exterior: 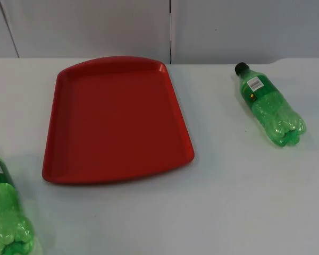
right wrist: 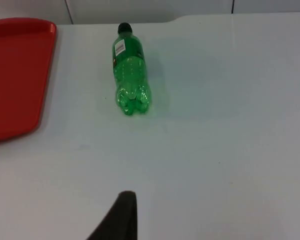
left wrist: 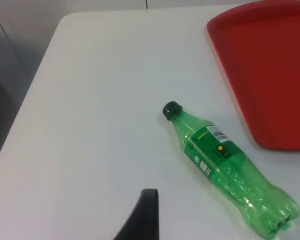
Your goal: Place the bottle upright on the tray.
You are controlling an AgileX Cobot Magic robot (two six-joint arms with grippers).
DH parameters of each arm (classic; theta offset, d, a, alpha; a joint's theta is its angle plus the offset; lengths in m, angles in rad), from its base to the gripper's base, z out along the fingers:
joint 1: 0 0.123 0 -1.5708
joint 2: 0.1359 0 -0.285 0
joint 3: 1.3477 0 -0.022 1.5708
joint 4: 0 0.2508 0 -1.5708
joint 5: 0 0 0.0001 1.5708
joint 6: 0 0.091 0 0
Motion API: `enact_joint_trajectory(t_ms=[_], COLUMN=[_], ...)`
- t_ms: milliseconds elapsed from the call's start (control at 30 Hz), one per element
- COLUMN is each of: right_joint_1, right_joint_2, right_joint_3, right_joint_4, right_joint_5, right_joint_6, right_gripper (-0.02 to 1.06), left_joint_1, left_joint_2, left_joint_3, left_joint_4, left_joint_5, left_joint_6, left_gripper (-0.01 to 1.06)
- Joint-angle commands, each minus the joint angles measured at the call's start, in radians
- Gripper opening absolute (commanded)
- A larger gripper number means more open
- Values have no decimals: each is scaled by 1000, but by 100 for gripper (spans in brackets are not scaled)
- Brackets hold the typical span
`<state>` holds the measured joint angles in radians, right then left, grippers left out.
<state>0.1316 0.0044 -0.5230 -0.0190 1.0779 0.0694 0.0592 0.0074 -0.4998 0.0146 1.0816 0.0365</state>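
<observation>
With both green bottles lying flat on the tabletop, one right of the empty red tray (exterior: 117, 119) and one near-left, either claw, its opening impossible to tell, needed a mid-body grasp on the right bottle (exterior: 268, 106) or the left bottle (exterior: 5, 212) to tip it upright.

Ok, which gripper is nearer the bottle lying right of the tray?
Right. The right gripper faces that bottle, which lies on its side on the table ahead of it. The left gripper faces the other bottle, on the tray's opposite side.
</observation>
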Motion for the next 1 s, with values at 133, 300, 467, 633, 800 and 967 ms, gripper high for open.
enact_joint_trajectory(t_ms=[133, 300, 467, 633, 800, 967], right_joint_1=[-8, -8, -8, -8, -8, -8], right_joint_2=[-4, -4, -4, -4, -4, -4], right_joint_3=[7, 7, 7, 7, 7, 7], right_joint_4=[2, 2, 2, 2, 2, 2], right_joint_5=[-1, -1, -1, -1, -1, -1], right_joint_6=[-6, -6, -6, -6, -6, -6], right_gripper=[105, 105, 105, 105, 105, 105], left_joint_1=[-7, -7, -7, -7, -7, -7], left_joint_2=[105, 248, 353, 479, 590, 709], left_joint_3=[-11, -35, -37, -37, -52, -101], left_joint_4=[-8, -28, -93, -134, -146, -146], left_joint_5=[-30, -118, -212, -282, -310, -310], left_joint_6=[-36, -54, -54, -54, -54, -54], left_gripper=[88, 88, 88, 88, 88, 88])
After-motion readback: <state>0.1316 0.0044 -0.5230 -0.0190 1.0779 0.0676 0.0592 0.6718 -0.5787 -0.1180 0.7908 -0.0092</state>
